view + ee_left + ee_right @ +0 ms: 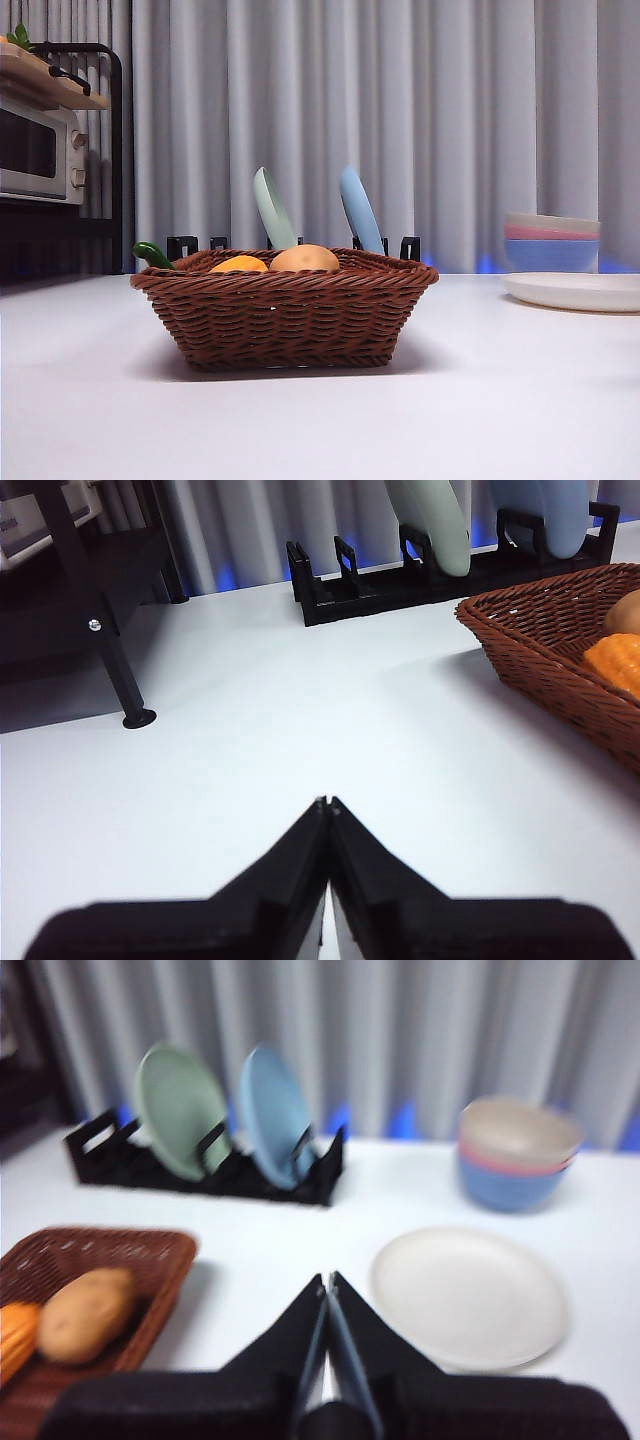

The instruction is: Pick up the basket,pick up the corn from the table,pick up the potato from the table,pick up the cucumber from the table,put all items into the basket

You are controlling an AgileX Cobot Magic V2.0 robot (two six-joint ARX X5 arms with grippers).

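One basket (285,315) stands on the white table (320,420), near the middle of the worktop and closer to its front edge than the rack behind it. It is shallow, brown woven wicker with flared sides and a braided rim. Inside lie one corn (239,265), orange-yellow with rows of kernels, and one potato (305,258), smooth and tan, side by side. One cucumber (152,254), dark green and glossy, pokes its curved end over the basket's left rim (how much of it rests inside cannot be made out).

Toward the back edge a black dish rack (300,245) holds two plates on edge: one pale green plate (273,208) and one light blue plate (360,210). Toward the right edge sit one flat white plate (575,291) and a stack of bowls (552,241), beige on pink on blue. A microwave (40,150) sits on a dark shelf at the far left.

The front view shows neither arm; only the wrist views do. The left gripper (327,805) has its two jaws pressed together, holding nothing, over bare table to the left of the basket. The right gripper (327,1282) also has its jaws together and empty, between the basket and the white plate. The right wrist view is blurred, yet alone shows the potato's full length; only the front view shows the cucumber.
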